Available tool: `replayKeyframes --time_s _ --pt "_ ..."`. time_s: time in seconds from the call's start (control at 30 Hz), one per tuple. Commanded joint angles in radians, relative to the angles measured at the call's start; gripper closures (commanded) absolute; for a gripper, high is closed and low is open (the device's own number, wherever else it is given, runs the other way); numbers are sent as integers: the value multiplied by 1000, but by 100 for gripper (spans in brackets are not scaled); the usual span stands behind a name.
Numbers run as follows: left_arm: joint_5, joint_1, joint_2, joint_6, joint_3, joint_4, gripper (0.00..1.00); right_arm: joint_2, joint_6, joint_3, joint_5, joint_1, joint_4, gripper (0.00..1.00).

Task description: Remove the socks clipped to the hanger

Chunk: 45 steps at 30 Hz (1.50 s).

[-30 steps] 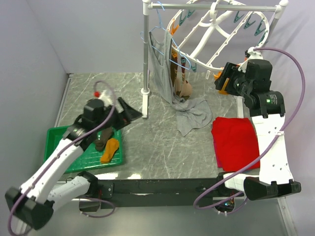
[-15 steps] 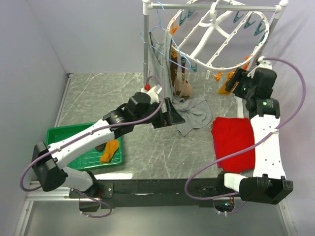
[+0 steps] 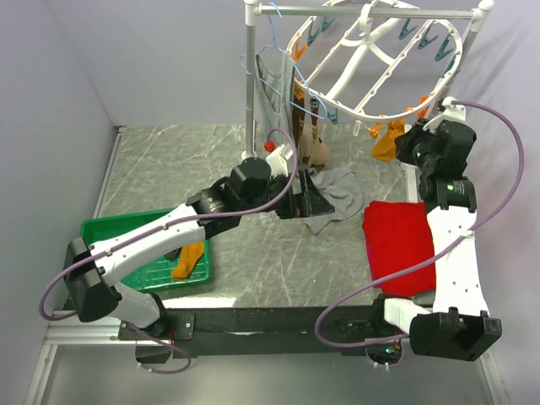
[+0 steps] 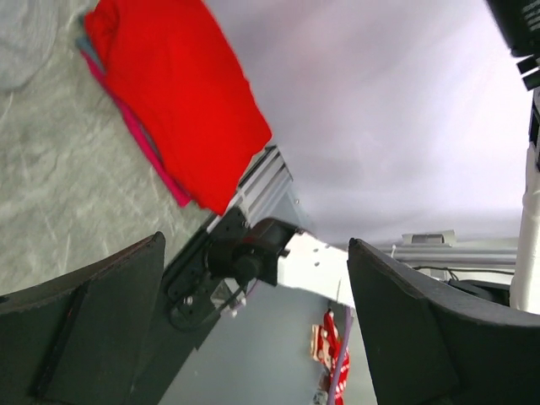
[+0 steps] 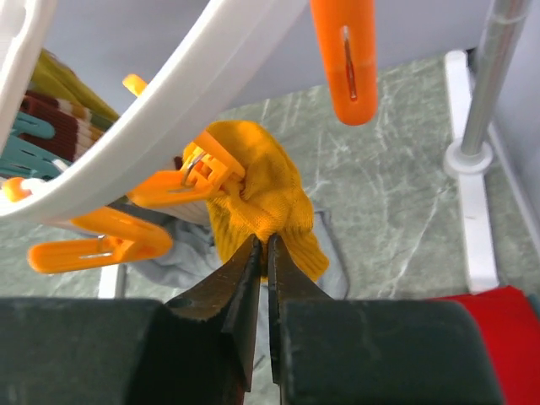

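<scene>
The round white hanger (image 3: 363,108) hangs from the rail, with orange and teal clips on its rim. An orange clip (image 5: 190,181) holds a mustard sock (image 5: 261,194) under the rim (image 5: 169,110). My right gripper (image 5: 262,240) is shut on that sock's lower part; in the top view the gripper (image 3: 403,143) is right beside the sock (image 3: 388,139). Brown and tan socks (image 3: 314,148) hang at the hanger's left side. My left gripper (image 3: 308,198) is open just below them, holding nothing (image 4: 253,245). A striped sock (image 5: 51,110) shows at the far left of the right wrist view.
A grey tank top (image 3: 274,110) hangs on a blue wire hanger by the rack pole (image 3: 250,84). A grey cloth (image 3: 337,198) lies on the table below it. A red cloth (image 3: 403,240) lies front right. The green tray (image 3: 101,232) at the left holds an orange sock (image 3: 187,257).
My left arm has swung from the green tray to the right, under the hanging socks. My right gripper has moved to the mustard sock and shut on it.
</scene>
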Motion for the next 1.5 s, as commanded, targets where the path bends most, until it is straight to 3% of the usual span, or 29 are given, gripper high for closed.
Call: replayKeyframes --time_s 0.0,0.27,0.4,0.67,0.83,1.03,1.07,1.13,1.17,1.2,1.27,1.33,1.37,1.47 --pt "-24 -3 32 69 91 146 5 2 43 141 -55 -5 -101 90" --pt "-96 -3 272 193 319 316 1 36 69 376 -111 -3 -375 97" --pt "-102 -3 392 187 419 388 1 62 95 467 -155 -5 -473 100" --pt "-70 -3 538 60 465 667 2 53 112 464 -190 -5 -508 100" --pt "-50 -5 612 15 551 672 7 46 117 456 -204 -5 -513 99" --pt "22 -5 636 -88 548 762 27 48 121 458 -210 -5 -515 95" --pt "51 -5 638 -97 545 779 39 49 123 456 -212 -5 -513 95" --pt "69 -7 639 -114 548 785 53 49 121 458 -214 -3 -516 91" --pt "75 -7 638 -115 553 773 65 52 118 465 -209 -5 -519 88" --pt "77 -7 638 -115 559 753 74 57 117 474 -198 -3 -527 77" --pt "79 -7 635 -99 579 689 87 75 100 525 -166 -5 -544 66" --pt "71 -7 623 -85 576 657 92 100 85 571 -145 -5 -579 54" --pt "69 -8 619 -83 573 649 97 124 72 612 -126 -5 -593 52" --pt "57 -8 604 -82 554 643 98 154 48 663 -85 -3 -622 46"
